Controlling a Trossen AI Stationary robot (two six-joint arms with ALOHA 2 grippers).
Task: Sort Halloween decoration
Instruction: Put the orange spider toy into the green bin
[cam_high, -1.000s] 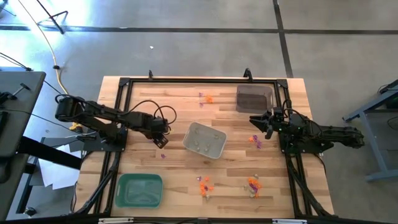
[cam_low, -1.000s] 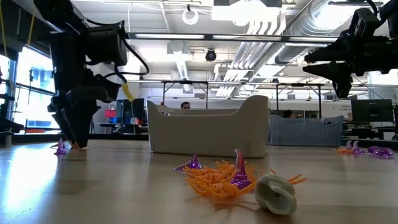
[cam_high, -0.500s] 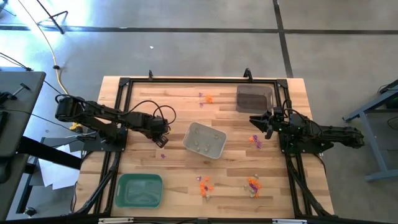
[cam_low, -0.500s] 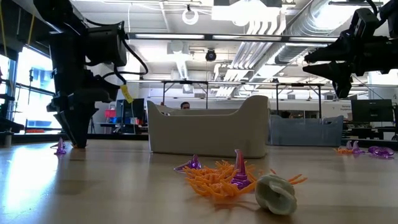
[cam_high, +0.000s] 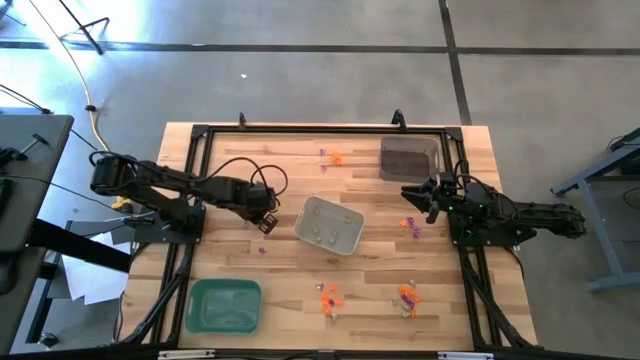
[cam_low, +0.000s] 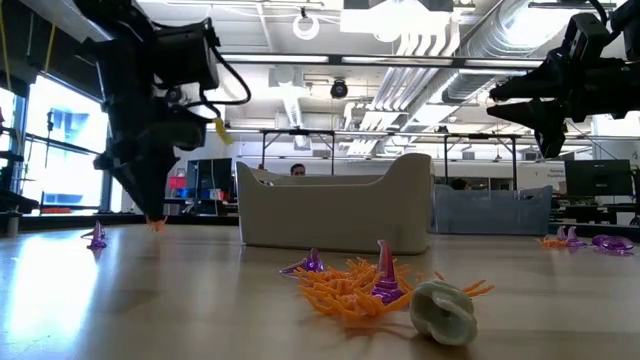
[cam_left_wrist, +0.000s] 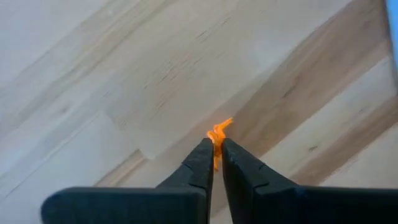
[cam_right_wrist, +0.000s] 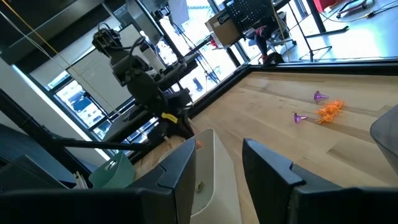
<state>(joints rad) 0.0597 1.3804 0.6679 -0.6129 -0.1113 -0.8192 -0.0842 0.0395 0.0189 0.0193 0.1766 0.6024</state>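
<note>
My left gripper (cam_high: 265, 222) hangs just left of the grey tray (cam_high: 328, 225), pointing steeply down, shut on a tiny orange trinket (cam_left_wrist: 217, 132). In the low view the trinket shows as an orange speck (cam_low: 156, 224) at the fingertips. A purple trinket (cam_high: 263, 251) lies on the table close by. More orange, purple and pale trinkets lie in small heaps (cam_high: 410, 226) near the front edge (cam_high: 328, 297) (cam_high: 406, 296), at the back (cam_high: 332, 157) and under my right gripper. My right gripper (cam_high: 408, 193) waits at the right, level and open, holding nothing. My left gripper pinches the orange trinket between its two fingertips (cam_left_wrist: 205, 152), coming from above and pointing steeply down. A frilly orange bit (cam_left_wrist: 219, 129) sticks out past the tips. The trinket is lifted a little above the wooden table.
A dark tray (cam_high: 408, 157) stands at the back right and a green tray (cam_high: 225, 305) at the front left. In the low view, an orange heap with purple cones and a pale piece (cam_low: 440, 310) lies near the camera. A black frame (cam_high: 300, 130) rims the table.
My left gripper has shut on the orange trinket at the table top, then risen a little and shifted toward the grey tray, carrying the trinket off the wood. The purple trinket beside it has stayed where it was.
</note>
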